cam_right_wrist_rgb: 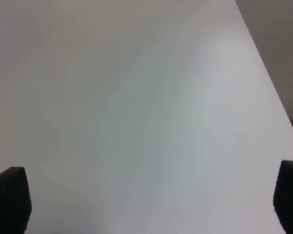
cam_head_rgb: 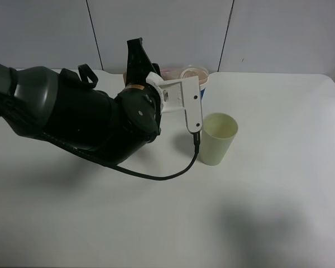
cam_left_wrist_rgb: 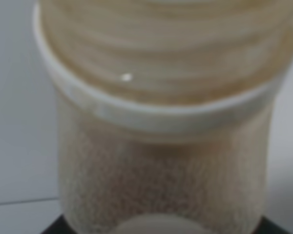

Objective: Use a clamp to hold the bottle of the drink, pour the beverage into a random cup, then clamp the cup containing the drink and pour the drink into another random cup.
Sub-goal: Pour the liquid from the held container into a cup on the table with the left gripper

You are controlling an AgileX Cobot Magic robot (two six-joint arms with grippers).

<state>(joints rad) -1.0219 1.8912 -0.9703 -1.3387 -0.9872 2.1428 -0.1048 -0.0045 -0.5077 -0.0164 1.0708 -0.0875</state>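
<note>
Bottle [cam_head_rgb: 194, 74] position: held up off the white table [cam_head_rgb: 268, 218] by the left gripper, tipped on its side, mouth uncapped. A pinkish-brown drink shows inside the rim, and a blue label shows on a second cup at the back. Most of the body is hidden behind the left arm's wrist.

Cup [cam_head_rgb: 218, 139]: pale yellow-green, upright, open end up. It stands in front of the bottle and slightly to its right, near but apart from it.

Left arm: it reaches in from the left edge of the exterior view to the bottle. The white camera bracket [cam_head_rgb: 184, 100] on its wrist hangs between bottle and cup, and its lower end sits just beside the cup rim. A black cable [cam_head_rgb: 156, 177] loops from the bracket back to the arm.

Left gripper [cam_left_wrist_rgb: 161, 230]: the wrist view is blurred and filled by the bottle's threaded neck, white collar ring and translucent shoulder. Only dark slivers of the fingers [cam_left_wrist_rgb: 278, 229] show, one at each side of the bottle. The bottle sits between the jaws, which hold it.

Right gripper [cam_right_wrist_rgb: 150, 197]: jaws spread wide, with one black fingertip at each lower corner of the wrist view and bare tabletop between them. It holds nothing.
</note>
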